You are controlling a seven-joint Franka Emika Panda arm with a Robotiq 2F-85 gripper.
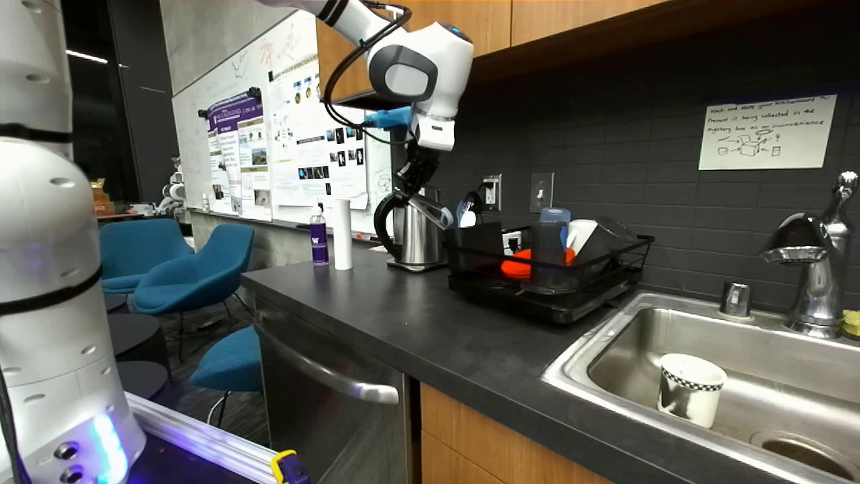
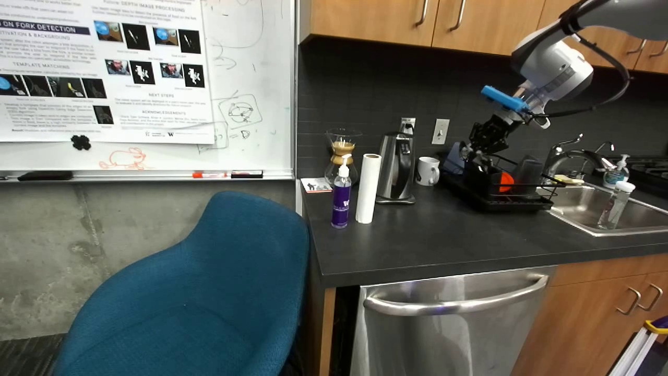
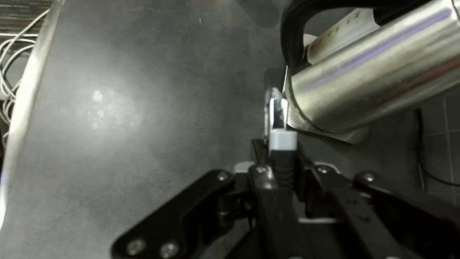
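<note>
My gripper (image 3: 280, 154) is shut on a slim metal utensil (image 3: 276, 111) with a pale grey band and a dark ribbed part between the fingers. In an exterior view the gripper (image 1: 415, 181) points down and the silver utensil (image 1: 430, 208) slants out below it, in front of the kettle. In an exterior view the gripper (image 2: 479, 155) is over the near end of the black dish rack (image 2: 514, 205); the utensil cannot be made out there. The steel kettle (image 3: 363, 79) stands ahead and to the right in the wrist view, and it shows in both exterior views (image 1: 422, 235) (image 2: 391, 169).
A white cylinder (image 2: 368, 188) and a purple pump bottle (image 2: 341, 201) stand by the kettle. A white mug (image 2: 428, 171) is behind. The rack (image 1: 571, 312) holds dishes and a red item (image 1: 517, 264). A cup (image 1: 692, 390) is in the sink (image 1: 571, 373). Wooden cabinets (image 1: 578, 17) hang above.
</note>
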